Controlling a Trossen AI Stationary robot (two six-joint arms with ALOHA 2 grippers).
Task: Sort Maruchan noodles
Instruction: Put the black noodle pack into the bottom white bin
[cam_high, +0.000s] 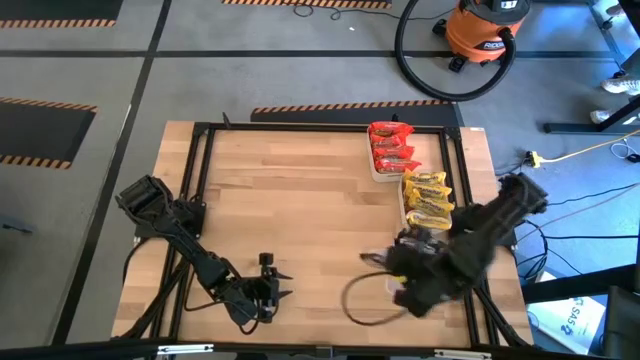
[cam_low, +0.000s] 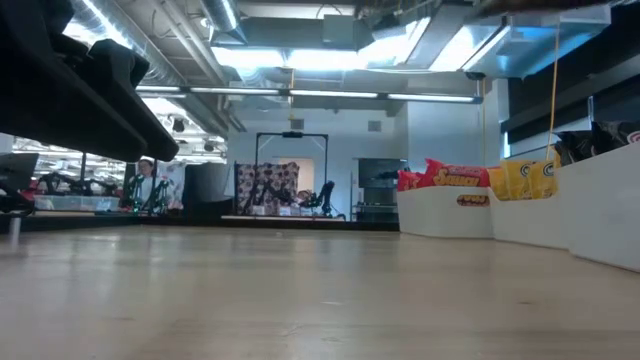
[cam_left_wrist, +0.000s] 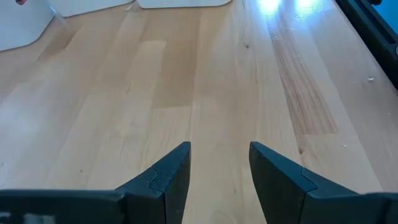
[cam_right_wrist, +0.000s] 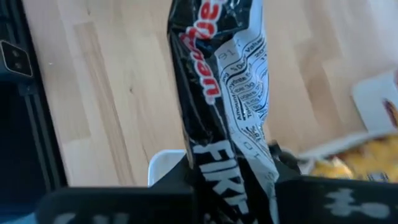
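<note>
Your right end effector (cam_right_wrist: 233, 186) is clamped on a dark Maruchan packet (cam_right_wrist: 221, 93), held above the worktop (cam_high: 300, 210) near the right edge, just nearer than the yellow packets (cam_high: 428, 198). Carry it level over the white tray of dark packets before releasing. Your left end effector (cam_left_wrist: 219, 171) waits with fingers apart, near left.

**Wood, foil and foam**

The table (cam_high: 300, 200) is pale wood with a smooth, lightly sheened finish and visible grain. The dark packet (cam_right_wrist: 217, 93) is glossy, crinkled plastic film. Red packets (cam_high: 391, 148) and yellow packets (cam_high: 428, 198) shine likewise. The trays (cam_low: 445, 215) look matt white. The left end effector (cam_left_wrist: 219, 180) is matt dark plastic.
</note>
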